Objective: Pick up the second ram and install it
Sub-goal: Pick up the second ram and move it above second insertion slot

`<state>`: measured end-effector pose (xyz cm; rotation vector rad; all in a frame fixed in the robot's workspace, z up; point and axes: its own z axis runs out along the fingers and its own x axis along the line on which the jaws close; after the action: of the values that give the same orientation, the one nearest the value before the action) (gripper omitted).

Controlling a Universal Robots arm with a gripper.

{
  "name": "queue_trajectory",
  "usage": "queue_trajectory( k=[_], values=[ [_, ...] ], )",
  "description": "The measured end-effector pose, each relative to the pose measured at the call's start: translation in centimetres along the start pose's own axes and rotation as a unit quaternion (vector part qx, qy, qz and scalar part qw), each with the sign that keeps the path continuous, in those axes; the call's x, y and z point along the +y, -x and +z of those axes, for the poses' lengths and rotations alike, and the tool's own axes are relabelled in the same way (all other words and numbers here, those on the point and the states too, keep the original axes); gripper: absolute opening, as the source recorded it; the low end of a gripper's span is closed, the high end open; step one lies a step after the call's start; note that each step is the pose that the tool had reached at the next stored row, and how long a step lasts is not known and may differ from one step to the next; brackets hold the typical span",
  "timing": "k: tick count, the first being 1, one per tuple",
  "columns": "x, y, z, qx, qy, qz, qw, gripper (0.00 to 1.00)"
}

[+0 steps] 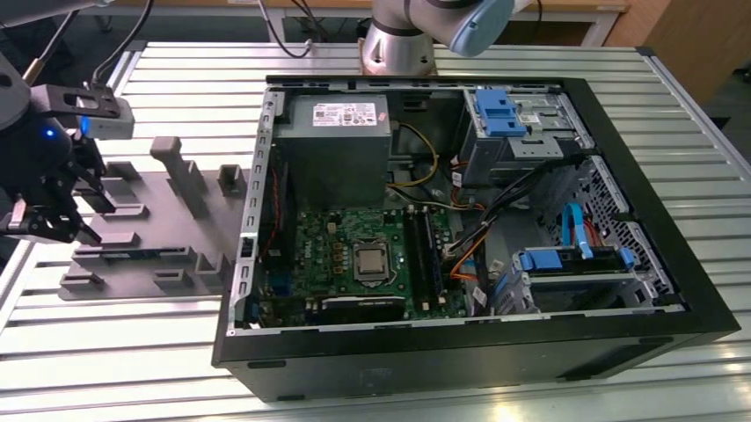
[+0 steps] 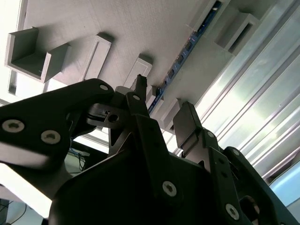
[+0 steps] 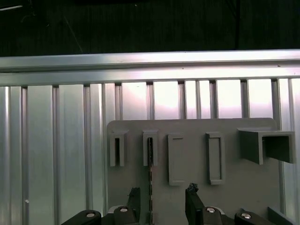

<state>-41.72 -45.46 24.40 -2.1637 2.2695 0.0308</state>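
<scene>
Squarely on its long edge, the second ram (image 2: 181,60) stands in a slot of the grey holder plate (image 2: 117,28), dark blue with a row of dark chips along it. Its far end is cut off by the picture's border and its near end goes behind the gripper (image 2: 164,110). In the first wrist view it is a thin edge-on line.

The gripper points down over it with its fingers (image 3: 192,201) spread. One stands on each side of the ram's line, and neither visibly touches it. The tips have not reached the plate.

In the exterior view the wrist is cropped at that view's left edge. The arm's base (image 1: 397,44) rises beyond the open computer case (image 1: 657,290) on the slatted metal surface (image 1: 118,360).
</scene>
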Motion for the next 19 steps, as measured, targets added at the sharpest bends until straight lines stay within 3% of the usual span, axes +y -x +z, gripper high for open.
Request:
queue_trajectory(
  k=[19],
  values=[
    [-0.36, -0.23, 2.16, 0.0016, -0.0003, 0.000, 1.0000, 0.51]
  ],
)
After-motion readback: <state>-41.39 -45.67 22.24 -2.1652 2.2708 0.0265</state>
